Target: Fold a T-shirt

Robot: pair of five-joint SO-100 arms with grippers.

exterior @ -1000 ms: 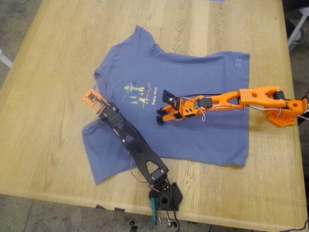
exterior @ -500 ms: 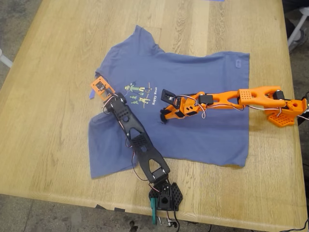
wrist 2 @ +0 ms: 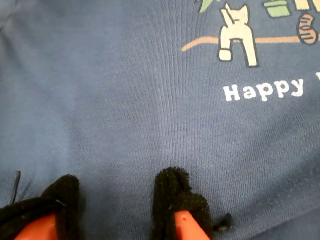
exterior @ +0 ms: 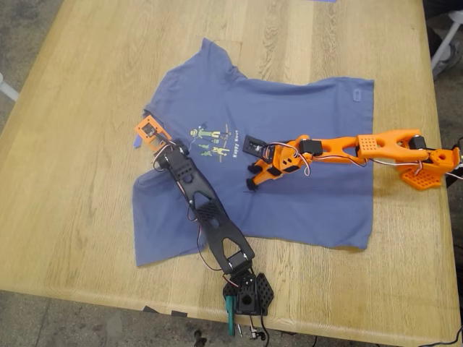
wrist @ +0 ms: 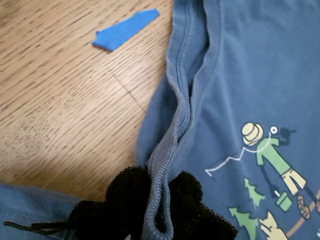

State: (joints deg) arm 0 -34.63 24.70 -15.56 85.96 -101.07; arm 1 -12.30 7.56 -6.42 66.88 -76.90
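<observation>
The slate-blue T-shirt (exterior: 304, 116) lies spread on the wooden table (exterior: 65, 181), its cartoon print (exterior: 210, 141) facing up. My first gripper (exterior: 153, 142), on the black arm, is shut on the neckline, with the seam pinched between its black foam pads (wrist: 125, 195); the first wrist view shows the bunched fabric (wrist: 172, 130) running up from the jaws. My second gripper (exterior: 253, 182), on the orange arm, is open, its pads (wrist 2: 177, 200) resting apart on flat fabric (wrist 2: 125, 100) below the print and the white "Happy" text (wrist 2: 262, 90).
A small blue tape scrap (wrist: 125, 30) lies on bare wood just beyond the pinched neckline; it also shows in the exterior view (exterior: 137, 142). The black arm's base (exterior: 246, 293) stands at the near table edge, the orange arm's base (exterior: 427, 173) at the exterior view's right.
My first gripper has pulled the neckline inward towards the chest, shifting the shirt's lower sleeve edge to the exterior view's right. My second gripper has slid slightly right and down on the fabric.
</observation>
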